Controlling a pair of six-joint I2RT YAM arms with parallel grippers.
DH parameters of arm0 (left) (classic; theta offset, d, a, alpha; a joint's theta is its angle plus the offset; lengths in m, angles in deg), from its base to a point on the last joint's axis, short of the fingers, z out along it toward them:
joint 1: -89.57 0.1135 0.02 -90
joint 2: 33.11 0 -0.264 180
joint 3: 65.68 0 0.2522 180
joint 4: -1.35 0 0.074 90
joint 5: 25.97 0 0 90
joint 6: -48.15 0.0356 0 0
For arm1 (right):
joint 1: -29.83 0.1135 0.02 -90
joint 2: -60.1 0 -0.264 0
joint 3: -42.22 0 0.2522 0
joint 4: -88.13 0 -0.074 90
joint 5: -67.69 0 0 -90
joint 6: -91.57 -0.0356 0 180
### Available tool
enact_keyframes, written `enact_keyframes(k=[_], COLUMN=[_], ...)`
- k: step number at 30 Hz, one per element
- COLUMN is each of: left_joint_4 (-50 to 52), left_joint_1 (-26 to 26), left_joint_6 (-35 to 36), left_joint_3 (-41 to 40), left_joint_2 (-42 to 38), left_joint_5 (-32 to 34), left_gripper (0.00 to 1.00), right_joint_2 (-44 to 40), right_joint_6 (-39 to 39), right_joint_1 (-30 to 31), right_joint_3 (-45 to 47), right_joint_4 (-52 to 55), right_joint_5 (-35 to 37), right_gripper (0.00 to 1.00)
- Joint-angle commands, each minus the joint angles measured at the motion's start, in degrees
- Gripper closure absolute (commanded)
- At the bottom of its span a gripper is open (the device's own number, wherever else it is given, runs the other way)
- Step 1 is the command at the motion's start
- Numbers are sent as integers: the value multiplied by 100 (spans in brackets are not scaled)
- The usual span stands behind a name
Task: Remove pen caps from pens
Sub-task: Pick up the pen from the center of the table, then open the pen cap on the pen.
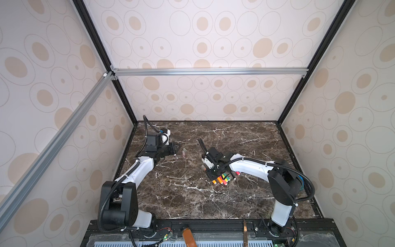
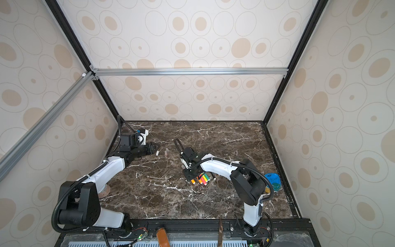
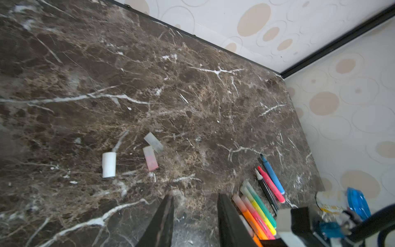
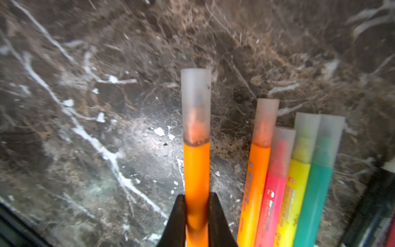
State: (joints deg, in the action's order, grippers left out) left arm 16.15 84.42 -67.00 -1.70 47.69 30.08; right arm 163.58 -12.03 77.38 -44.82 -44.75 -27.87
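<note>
Within right claw (image 4: 196, 196), orange pen (image 4: 196, 166)

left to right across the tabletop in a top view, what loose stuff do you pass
white cap → reddish cap → lone orange pen → other pens, bunched → blue round thing by the right arm's base

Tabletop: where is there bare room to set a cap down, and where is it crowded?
Bare: the table's far right, between back wall and right arm; the near strip between pens and front rail. Crowded: under the right gripper, shut on an orange pen; loose caps ahead of the open left gripper.
</note>
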Motion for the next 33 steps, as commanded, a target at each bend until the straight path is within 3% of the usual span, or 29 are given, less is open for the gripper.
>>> enact_keyframes(k=[1,9,33], left_joint_4=[-570,-1298,-2038], left_joint_1=[-218,-984,-1453], left_joint_6=[-342,-807,-1246], left_joint_3=[-261,-594,-340], left_joint_2=[-267,-180,464], left_joint_5=[-691,-878,-1210], left_gripper=[66,65,62], right_joint_2=[-411,-674,-759], right_joint_6=[85,-54,-158], right_joint_1=[-28,-39,-43], right_joint_3=[9,58,-20], right_joint_4=[-317,-751,-1157], right_joint_5=[-368,-430,-251], right_gripper=[100,100,100])
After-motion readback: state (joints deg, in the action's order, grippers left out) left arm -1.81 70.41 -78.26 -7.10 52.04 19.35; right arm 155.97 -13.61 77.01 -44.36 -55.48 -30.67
